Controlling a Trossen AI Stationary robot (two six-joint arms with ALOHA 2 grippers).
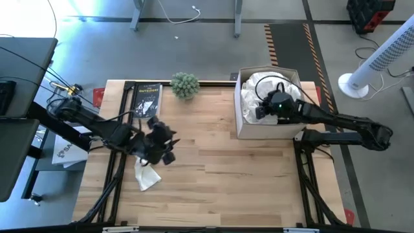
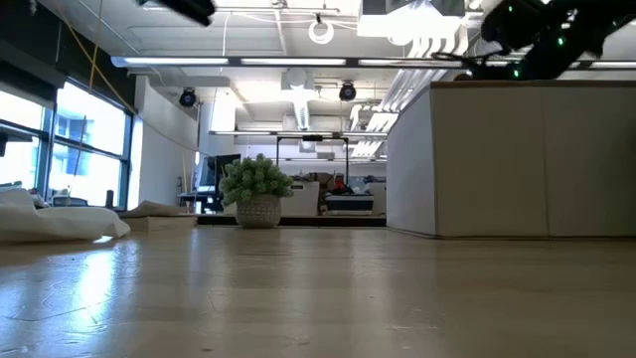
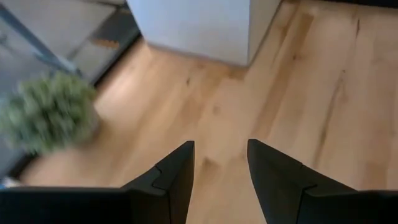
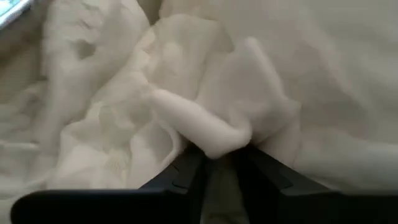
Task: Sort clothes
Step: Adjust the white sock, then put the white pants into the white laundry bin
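From above, the right gripper is down inside the white box at the table's back right, among white clothes. The left gripper hovers over the table's left side, with one small white garment lying just beside it, and a book and a potted plant farther back.

The table-level view shows the box wall, the plant and that stray garment at the far left.

The left wrist view shows its fingers parted, holding nothing over bare wood.

In the right wrist view the fingers sit nearly closed on a fold of white cloth; it looks pinched, though the contact is partly hidden.

The risk: a thin fold could slip out on lifting, or drag neighbouring clothes over the rim.
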